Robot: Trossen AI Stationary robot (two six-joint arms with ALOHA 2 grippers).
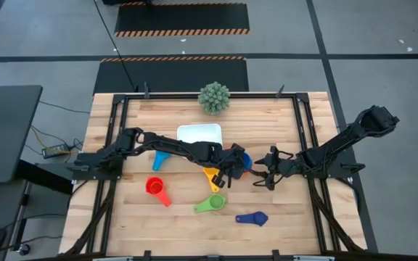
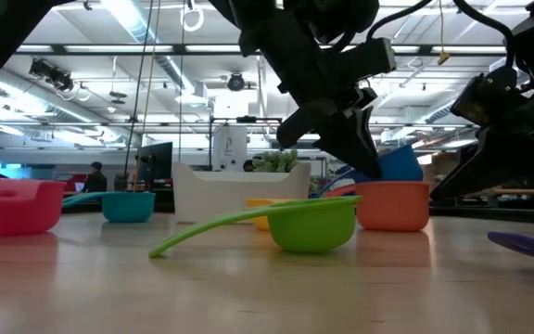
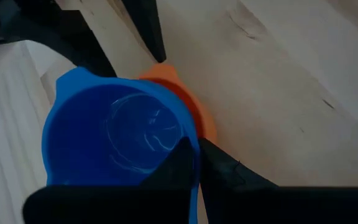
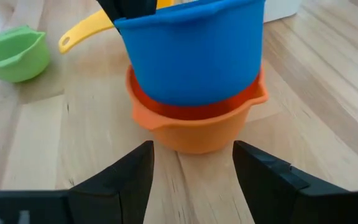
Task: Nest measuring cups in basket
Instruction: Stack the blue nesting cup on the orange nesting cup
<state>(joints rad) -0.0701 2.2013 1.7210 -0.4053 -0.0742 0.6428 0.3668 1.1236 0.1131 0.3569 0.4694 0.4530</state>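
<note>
Blue plastic is filling the left wrist view, where the blue cup is sitting down inside the orange cup, its lower part sunk below the orange rim and its upper wall standing clear above it. The left gripper has its two dark fingers on the blue cup's rim, one finger inside the bowl and one outside, pinching the wall between them. Both cups are resting near the middle of the wooden table, just to the right of the yellow cup and below the right corner of the white basket, which is lying apart from them with its inside showing white. The right gripper is hovering just beside the orange cup on its right, its fingers part open just short of it and gripping nothing. The green cup is lying nearer the table's front edge, handle pointing left in the low view, and the dark blue cup is sitting further right along that edge. The red cup is resting to the left of the green one, and the light blue cup is lying above it, partly under the left arm. A spiky green plant is standing at the table's far edge.
</note>
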